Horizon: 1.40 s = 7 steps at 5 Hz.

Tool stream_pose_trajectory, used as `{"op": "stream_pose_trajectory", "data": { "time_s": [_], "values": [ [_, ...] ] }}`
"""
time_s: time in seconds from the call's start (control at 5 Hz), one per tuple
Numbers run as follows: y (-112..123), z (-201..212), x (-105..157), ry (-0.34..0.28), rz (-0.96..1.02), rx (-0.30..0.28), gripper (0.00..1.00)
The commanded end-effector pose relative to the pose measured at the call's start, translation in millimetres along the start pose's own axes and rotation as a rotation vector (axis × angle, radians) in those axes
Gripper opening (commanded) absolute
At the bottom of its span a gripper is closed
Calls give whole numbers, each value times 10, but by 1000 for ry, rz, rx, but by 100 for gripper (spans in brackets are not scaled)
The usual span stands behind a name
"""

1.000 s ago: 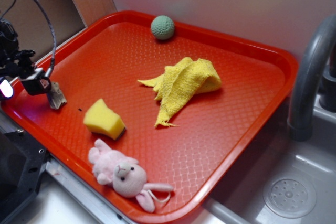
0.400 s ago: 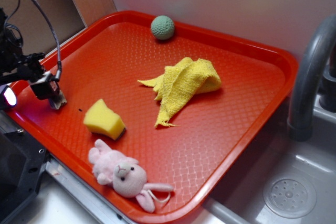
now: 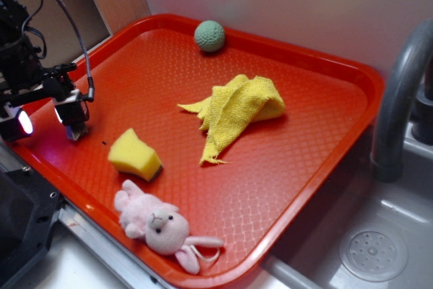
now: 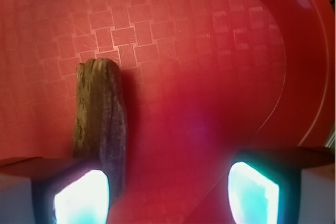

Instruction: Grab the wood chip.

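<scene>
The wood chip (image 4: 101, 124) is a grey-brown rough sliver lying on the red tray (image 4: 199, 51); its near end runs beneath my left finger. My gripper (image 4: 167, 195) is open, its two glowing pads wide apart with bare tray between them. In the exterior view the gripper (image 3: 70, 118) hangs low over the tray's left edge, and only a tip of the wood chip (image 3: 76, 133) peeks out beneath it.
A yellow sponge wedge (image 3: 134, 153) lies just right of the gripper. A pink plush bunny (image 3: 162, 225) sits at the front, a yellow cloth (image 3: 237, 109) in the middle, a green ball (image 3: 209, 35) at the back. A sink and grey faucet (image 3: 399, 93) stand to the right.
The gripper has shifted rightward and now covers most of the wood chip. The chip stays in about the same spot on the tray.
</scene>
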<state>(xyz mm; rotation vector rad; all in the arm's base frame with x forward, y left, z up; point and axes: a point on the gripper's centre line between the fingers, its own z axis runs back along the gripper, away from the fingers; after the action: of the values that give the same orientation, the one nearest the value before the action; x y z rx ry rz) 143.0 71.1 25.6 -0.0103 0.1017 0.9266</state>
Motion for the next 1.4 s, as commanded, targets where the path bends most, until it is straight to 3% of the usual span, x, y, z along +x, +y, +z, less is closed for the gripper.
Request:
{"op": "stream_pose_trajectory", "data": {
  "time_s": [0.0, 0.4, 0.6, 0.8, 1.2],
  "values": [
    [-156, -83, 37, -41, -2, -16, 100],
    [-226, -86, -23, -18, -57, -38, 100],
    [-206, 211, -59, -61, -92, -113, 100],
    [-194, 336, -41, -80, -100, -148, 100],
    [-254, 382, -56, -82, -117, -155, 100]
  ]
}}
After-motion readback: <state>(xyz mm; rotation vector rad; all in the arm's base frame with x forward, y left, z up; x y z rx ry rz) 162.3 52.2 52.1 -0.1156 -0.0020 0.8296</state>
